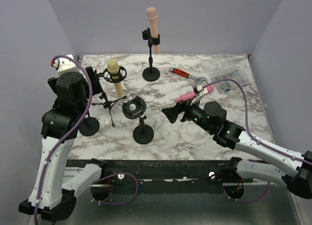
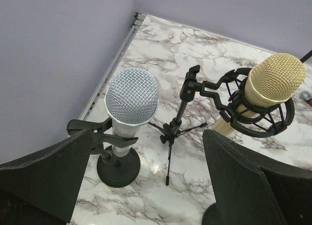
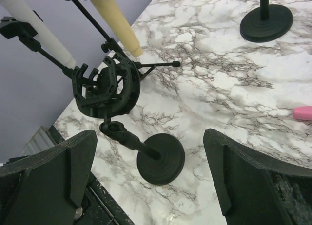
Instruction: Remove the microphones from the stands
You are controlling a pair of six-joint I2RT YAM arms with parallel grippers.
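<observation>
A silver-headed microphone [image 2: 131, 101] stands clipped in a round-based stand [image 2: 118, 166], just ahead of my left gripper [image 2: 146, 186], which is open and empty above the table. A yellow microphone [image 1: 114, 76] sits in a shock mount [image 2: 253, 113] on a small tripod [image 2: 170, 132]. At the back, a peach microphone [image 1: 152, 20] is clipped on a tall stand [image 1: 151, 74]. My right gripper [image 1: 173, 113] is open and empty, facing an empty shock-mount stand [image 3: 107, 88] with a round base [image 3: 161, 159]. A pink microphone [image 1: 187, 96] lies on the table behind it.
A red-handled wrench [image 1: 187, 75] and a clear plastic packet [image 1: 229, 81] lie at the back right. The marble table [image 1: 165, 132] is walled in purple on three sides. The stands crowd its left half.
</observation>
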